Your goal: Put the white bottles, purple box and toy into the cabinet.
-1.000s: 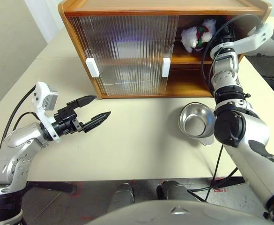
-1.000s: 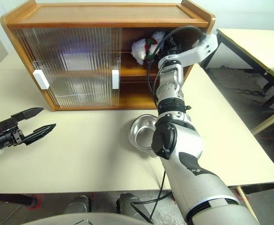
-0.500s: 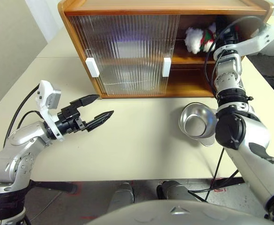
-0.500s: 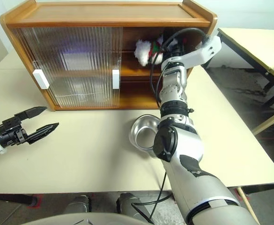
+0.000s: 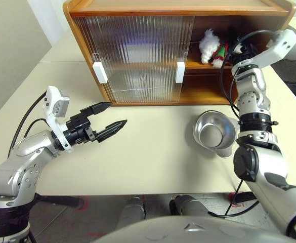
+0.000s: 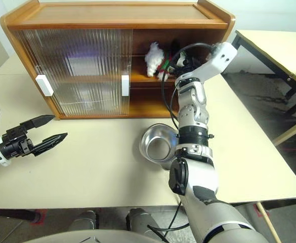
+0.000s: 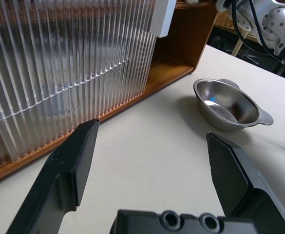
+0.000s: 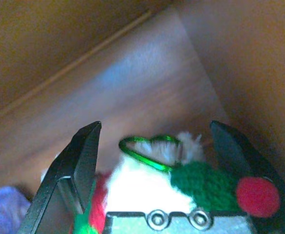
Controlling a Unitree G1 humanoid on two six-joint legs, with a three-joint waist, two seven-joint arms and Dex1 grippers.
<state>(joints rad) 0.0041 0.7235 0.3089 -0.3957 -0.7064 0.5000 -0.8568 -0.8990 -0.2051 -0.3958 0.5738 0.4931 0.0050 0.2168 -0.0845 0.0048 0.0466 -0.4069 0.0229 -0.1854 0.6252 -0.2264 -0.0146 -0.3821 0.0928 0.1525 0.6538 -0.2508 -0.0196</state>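
Two pincers: both spread, neither holding anything.
Right gripper (image 8: 152, 170): fingers now parted; a second ago they pinched the toy (image 5: 211, 46).
Meaning: toy released on the cabinet (image 5: 132, 55) upper shelf; that item looks done.
Toy look: fluffy white, red-and-green outfit, red-tipped green hat.
Left gripper (image 5: 110, 119): hovers over the table (image 5: 153, 152), well left of the steel bowl (image 5: 214, 131).
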